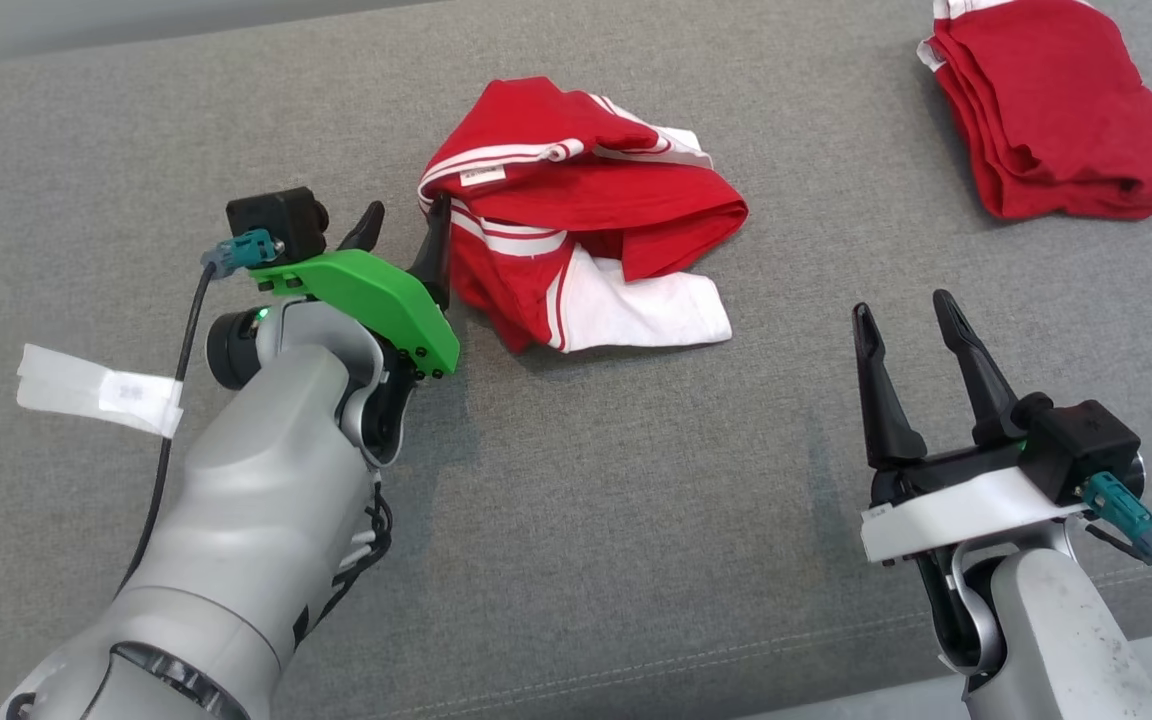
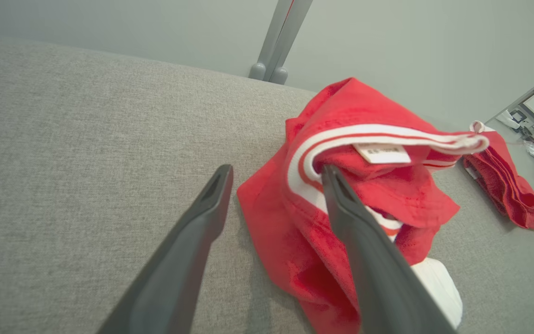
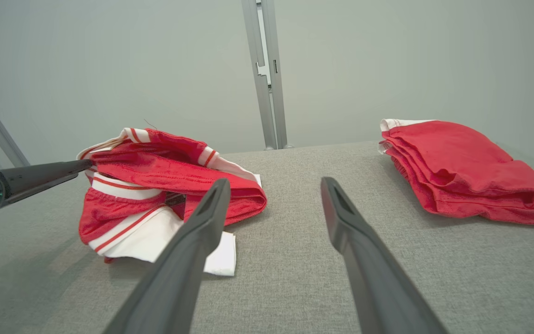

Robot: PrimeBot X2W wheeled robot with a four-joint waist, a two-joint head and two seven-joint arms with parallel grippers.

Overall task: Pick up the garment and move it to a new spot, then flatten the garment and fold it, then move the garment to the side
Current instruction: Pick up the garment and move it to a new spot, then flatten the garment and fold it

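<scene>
Left gripper [image 1: 406, 212], released, fingers spread wide with nothing clasped between them. One finger [image 2: 341, 208] touching the striped collar edge of the garment [image 1: 586, 250], crumpled red and white, white label [image 1: 481, 177] showing at the collar, just to the right of this gripper on the grey padded surface [image 1: 636, 480]. Right gripper [image 1: 903, 318], likewise released and empty, over bare surface, well apart from the garment lying ahead and to its left. Folded red pile [image 1: 1046, 110] beyond and slightly right of its fingertips.
</scene>
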